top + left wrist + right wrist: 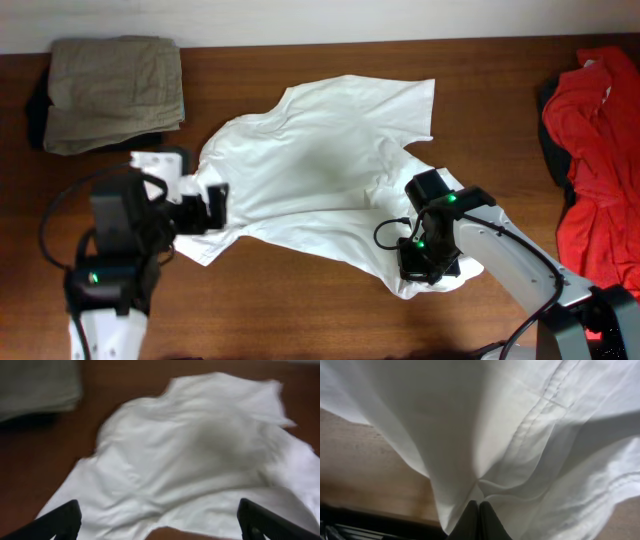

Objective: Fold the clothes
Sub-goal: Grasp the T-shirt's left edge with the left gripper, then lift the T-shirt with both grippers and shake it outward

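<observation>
Right fingers [468, 525] pinch shirt [310, 165] — wooden table [300, 300]

White shirt [320, 160] mid-frame, plain, no print, with a soft grey shadow across its centre. Upper left, khaki trousers [115, 90], one solid colour, with something black beneath. At the right edge, a bright red garment [600, 140], also plain. The table [300, 310] is reddish-brown wood with fine grain. Left arm [115, 225] and right arm [510, 245] are black and white, each with a green light.
</observation>
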`<action>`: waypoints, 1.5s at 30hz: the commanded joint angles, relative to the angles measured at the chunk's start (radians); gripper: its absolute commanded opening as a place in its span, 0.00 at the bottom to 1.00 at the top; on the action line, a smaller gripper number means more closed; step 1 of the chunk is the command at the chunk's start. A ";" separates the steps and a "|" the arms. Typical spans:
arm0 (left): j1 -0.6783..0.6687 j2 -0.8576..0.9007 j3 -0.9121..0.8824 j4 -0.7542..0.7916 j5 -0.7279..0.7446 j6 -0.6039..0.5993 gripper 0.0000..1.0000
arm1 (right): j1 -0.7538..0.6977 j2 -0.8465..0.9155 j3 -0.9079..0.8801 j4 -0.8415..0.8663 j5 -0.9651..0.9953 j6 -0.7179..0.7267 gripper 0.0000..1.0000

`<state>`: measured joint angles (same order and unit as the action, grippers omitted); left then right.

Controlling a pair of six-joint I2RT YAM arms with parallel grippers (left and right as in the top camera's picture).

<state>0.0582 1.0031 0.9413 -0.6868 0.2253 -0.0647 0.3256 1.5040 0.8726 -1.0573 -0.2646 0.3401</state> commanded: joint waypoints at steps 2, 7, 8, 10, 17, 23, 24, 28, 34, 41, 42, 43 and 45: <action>0.175 0.151 0.056 -0.104 -0.223 -0.286 0.99 | 0.008 -0.012 -0.001 0.002 -0.005 -0.011 0.04; 0.298 0.372 0.056 -0.115 -0.222 -0.287 0.99 | 0.008 -0.012 -0.001 0.031 -0.006 -0.011 0.04; 0.300 0.421 0.056 -0.114 -0.222 -0.287 0.99 | 0.008 -0.012 -0.001 0.034 -0.006 -0.010 0.04; 0.300 0.512 0.056 -0.107 -0.222 -0.287 0.99 | 0.008 -0.012 -0.001 0.033 -0.006 -0.011 0.04; 0.313 0.719 0.056 0.000 -0.226 -0.294 0.99 | 0.008 -0.012 -0.001 0.018 -0.006 -0.011 0.04; 0.313 0.765 0.056 0.050 -0.226 -0.294 0.79 | 0.008 -0.012 -0.001 0.018 -0.006 -0.010 0.04; 0.313 0.769 0.056 0.051 -0.226 -0.294 0.75 | 0.008 -0.012 -0.001 0.018 -0.006 -0.010 0.04; 0.313 0.774 0.056 0.087 -0.227 -0.294 0.51 | 0.008 -0.012 -0.001 0.018 -0.006 -0.010 0.04; 0.313 0.831 0.056 0.093 -0.226 -0.294 0.50 | 0.008 -0.012 -0.001 0.017 -0.006 -0.010 0.04; 0.313 0.840 0.057 0.096 -0.225 -0.294 0.01 | 0.008 -0.012 0.004 0.029 -0.006 -0.010 0.04; 0.313 0.837 0.060 0.090 -0.225 -0.294 0.01 | 0.008 -0.012 0.015 0.029 -0.006 -0.004 0.04; 0.313 0.832 0.066 0.080 -0.225 -0.294 0.01 | 0.008 -0.012 0.029 0.029 -0.005 0.009 0.04; 0.313 0.796 0.102 0.040 -0.225 -0.293 0.00 | 0.006 -0.012 0.087 0.023 -0.005 0.009 0.04</action>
<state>0.3672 1.8019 1.0176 -0.6022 -0.0044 -0.3599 0.3264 1.5043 0.8814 -1.0348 -0.2642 0.3408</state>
